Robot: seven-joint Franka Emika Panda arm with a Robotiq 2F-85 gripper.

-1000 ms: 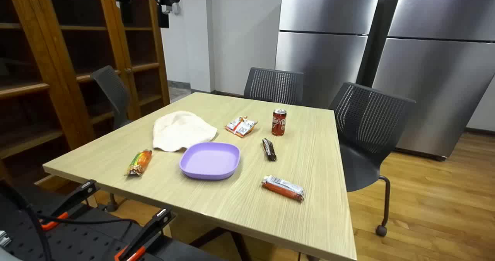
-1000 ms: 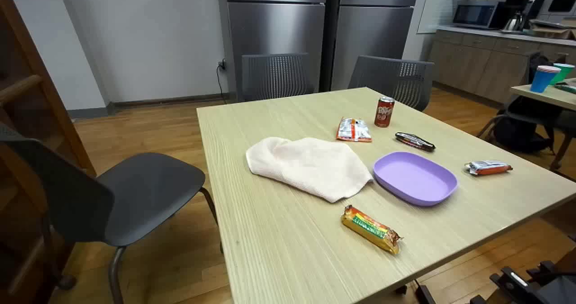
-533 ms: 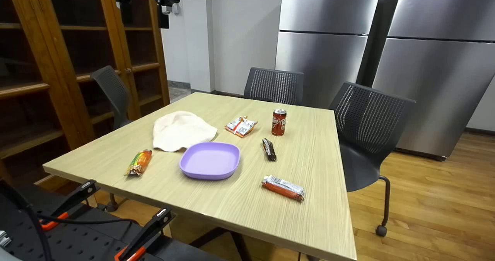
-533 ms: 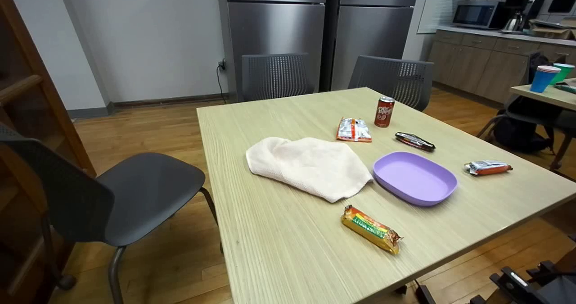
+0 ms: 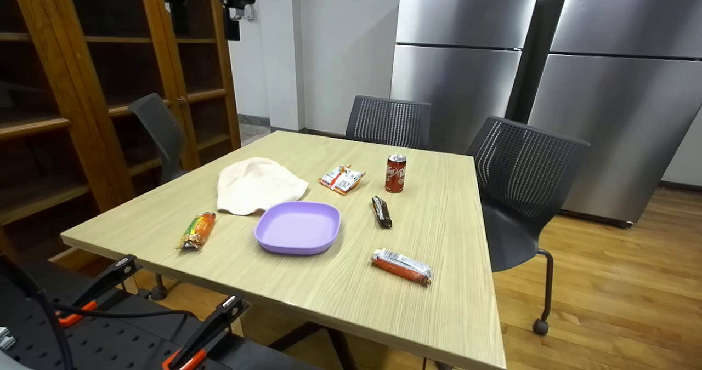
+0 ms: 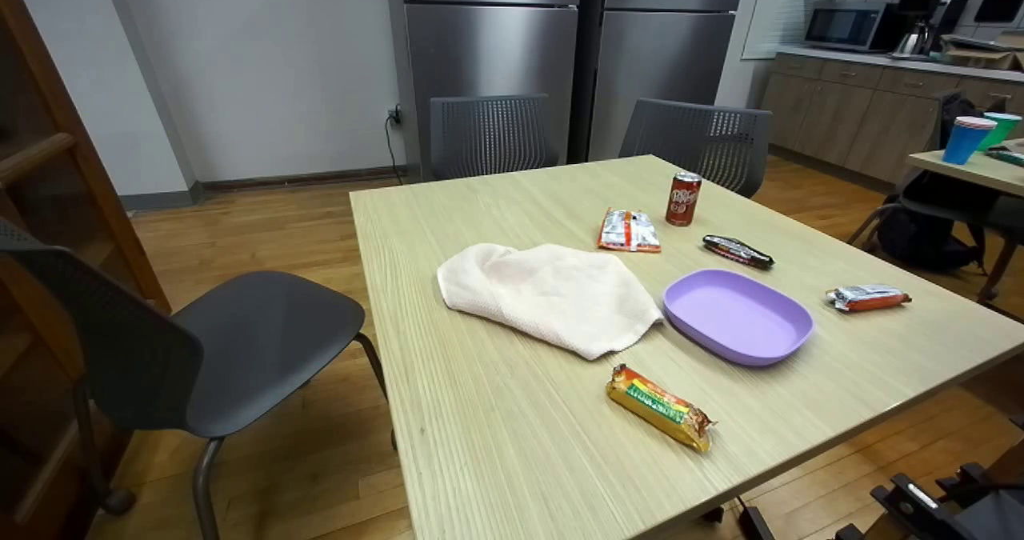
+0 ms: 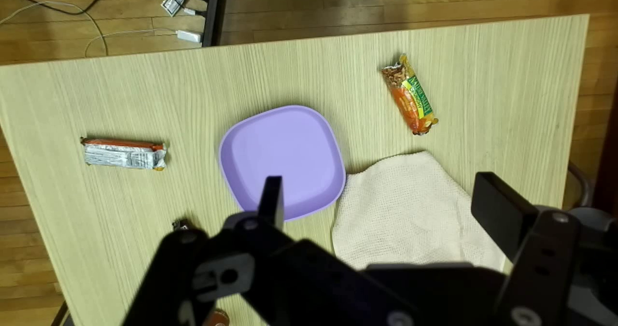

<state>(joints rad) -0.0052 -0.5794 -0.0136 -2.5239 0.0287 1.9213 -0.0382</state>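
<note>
A cream cloth [image 6: 552,296] lies loosely spread on a pale wood table [image 6: 496,452], its long axis slanting toward a purple plate [image 6: 738,316], with one pointed corner aimed at the plate's rim in an exterior view. The black gripper [image 7: 379,188] hangs well above, its jaws spread wide, cloth and plate both partly showing between them in the wrist view. Near the cloth, but apart from it, rests a snack bar [image 7: 411,96] labeled "NATURE VALLEY." Farther out, a silver-and-orange packet [image 6: 630,230] sits between the cloth and an upright red can [image 5: 395,177] lettered "Dr Pepper." A dark-wrapped bar [image 6: 738,251] and a red-and-silver bar [image 6: 869,298] lie on the plate's other side, their print too small to read.
</note>
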